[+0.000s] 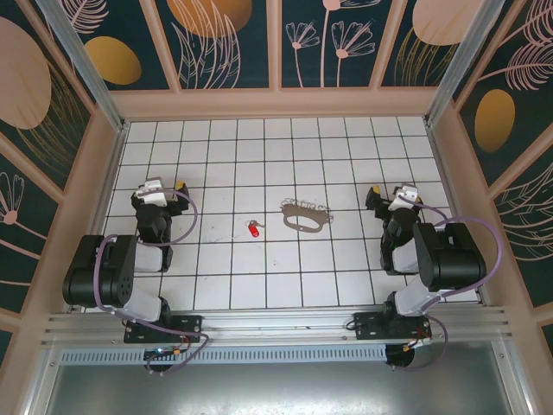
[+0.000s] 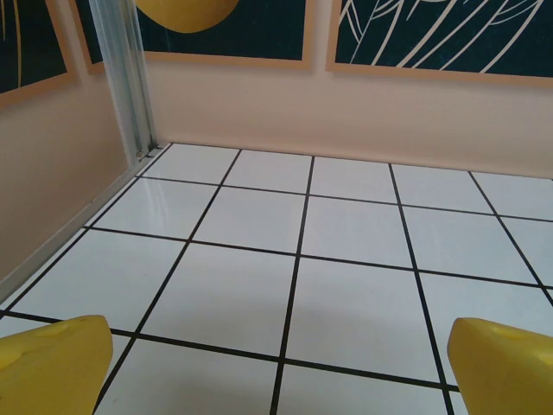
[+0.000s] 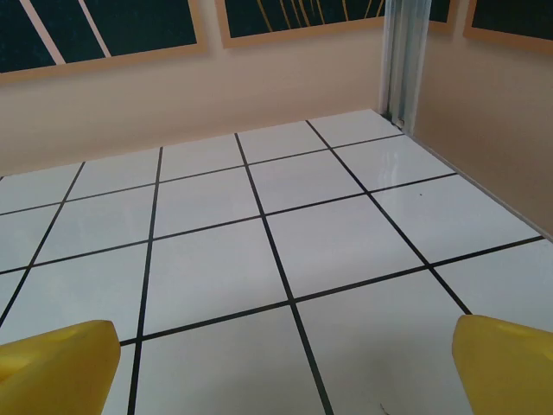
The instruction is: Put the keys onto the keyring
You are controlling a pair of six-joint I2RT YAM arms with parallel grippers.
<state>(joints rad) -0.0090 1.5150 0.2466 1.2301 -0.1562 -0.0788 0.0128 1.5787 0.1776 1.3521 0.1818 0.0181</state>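
Note:
The keys [image 1: 254,229] show as one tiny red-headed piece with a thin metal part, lying flat on the white tiled floor left of centre. About two tiles to its right lies the keyring [image 1: 306,216], a pale tan oval loop with a bumpy chain row along its far side. My left gripper [image 1: 161,186] hovers near the left wall, well left of the keys. Its yellow fingertips [image 2: 52,367] stand wide open over bare tiles. My right gripper [image 1: 396,192] sits right of the keyring, also open, with nothing between its yellow fingertips [image 3: 505,367].
Peach-coloured walls [image 1: 276,104] enclose the tiled floor on three sides. A metal corner post [image 2: 130,78] rises ahead of the left gripper, and another post [image 3: 402,60] stands ahead of the right. Both arm bases are bolted to the rail [image 1: 276,328] at the near edge.

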